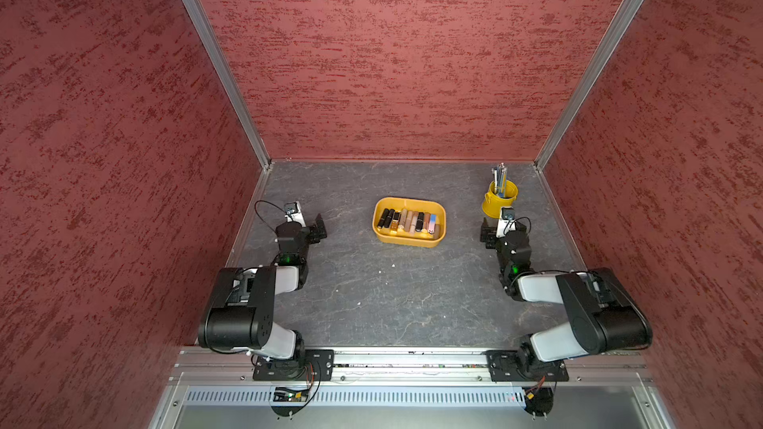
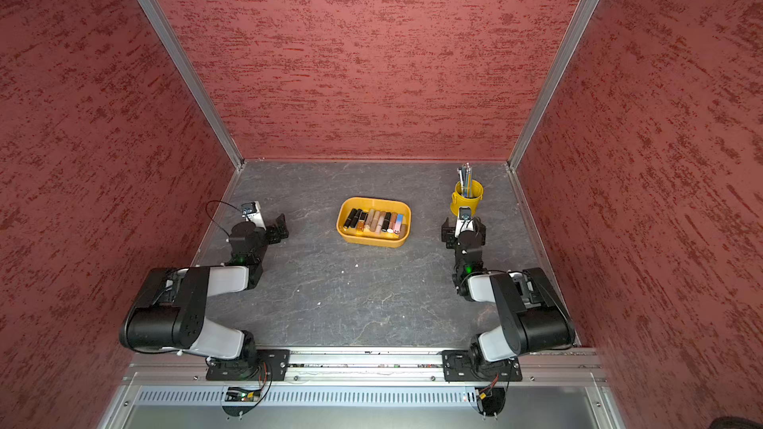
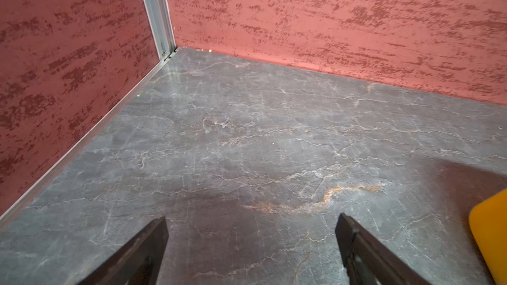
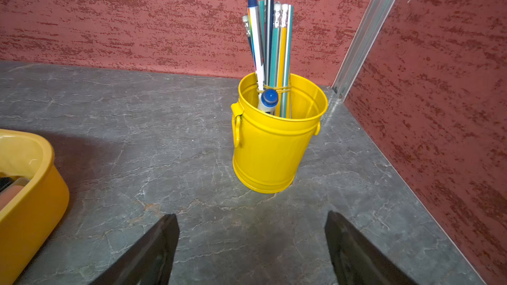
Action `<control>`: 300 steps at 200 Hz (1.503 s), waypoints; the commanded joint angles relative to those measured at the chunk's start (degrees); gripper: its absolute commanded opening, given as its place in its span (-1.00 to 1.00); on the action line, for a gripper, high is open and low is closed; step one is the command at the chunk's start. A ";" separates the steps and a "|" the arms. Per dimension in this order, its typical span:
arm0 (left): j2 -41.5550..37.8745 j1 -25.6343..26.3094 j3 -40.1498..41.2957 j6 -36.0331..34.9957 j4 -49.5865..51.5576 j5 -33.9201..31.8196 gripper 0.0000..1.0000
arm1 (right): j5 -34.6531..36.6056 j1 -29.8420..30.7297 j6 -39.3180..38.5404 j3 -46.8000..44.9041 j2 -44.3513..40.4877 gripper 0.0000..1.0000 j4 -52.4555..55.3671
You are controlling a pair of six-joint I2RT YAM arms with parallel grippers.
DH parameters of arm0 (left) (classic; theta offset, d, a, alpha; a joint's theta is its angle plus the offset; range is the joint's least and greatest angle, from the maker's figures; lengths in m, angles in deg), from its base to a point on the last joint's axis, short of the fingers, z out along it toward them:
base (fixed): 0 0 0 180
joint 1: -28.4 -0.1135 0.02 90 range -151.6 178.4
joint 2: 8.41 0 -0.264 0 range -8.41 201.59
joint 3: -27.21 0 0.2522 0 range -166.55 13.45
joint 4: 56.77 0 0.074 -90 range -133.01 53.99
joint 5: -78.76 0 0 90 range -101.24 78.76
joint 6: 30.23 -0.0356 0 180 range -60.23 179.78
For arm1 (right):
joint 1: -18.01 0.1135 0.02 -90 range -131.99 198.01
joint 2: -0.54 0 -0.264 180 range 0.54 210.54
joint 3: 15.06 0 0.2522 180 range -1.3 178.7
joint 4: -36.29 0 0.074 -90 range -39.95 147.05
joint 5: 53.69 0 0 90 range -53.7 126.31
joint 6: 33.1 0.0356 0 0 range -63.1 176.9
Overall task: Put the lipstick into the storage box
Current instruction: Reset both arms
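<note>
Nearest the table's (image 1: pixel 371 303) front edge, both arms sit folded. The left gripper (image 3: pixel 251 218) stands wide with only bare slate between its jaws. The right gripper (image 4: pixel 251 214) is nearly as wide and equally empty. Beyond them, about mid-table, the storage box (image 1: pixel 408 201) holds the lipsticks (image 1: pixel 408 221) — a row lying side by side, none seen loose on the table. The placing looks done; the next move, if any, calls only for checking that none hides behind the arms. At the far right corner stands the pen cup (image 4: pixel 274 149). Only the top views show the full row — the right wrist view catches one box corner and the banded pens (image 4: pixel 270 37), the left wrist view a sliver of rim.
</note>
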 commanded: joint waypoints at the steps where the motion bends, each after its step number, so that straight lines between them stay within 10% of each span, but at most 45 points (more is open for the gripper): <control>1: 1.01 -0.03 1.60 -1.33 -7.53 2.11 0.99 | -1.81 -0.47 -0.07 -0.91 -0.35 0.75 -5.16; 140: 1.93 -0.09 0.93 -1.69 -7.15 2.54 0.99 | -7.20 -0.39 -2.68 -7.48 7.54 0.71 -25.28; 212: 1.94 -0.05 0.89 -1.69 -7.07 2.46 0.99 | -14.57 -6.29 2.81 4.47 3.27 0.97 2.77; 300: 1.91 0.16 0.86 -1.82 -7.05 2.19 0.99 | -15.94 -7.17 3.41 4.57 3.13 0.97 3.21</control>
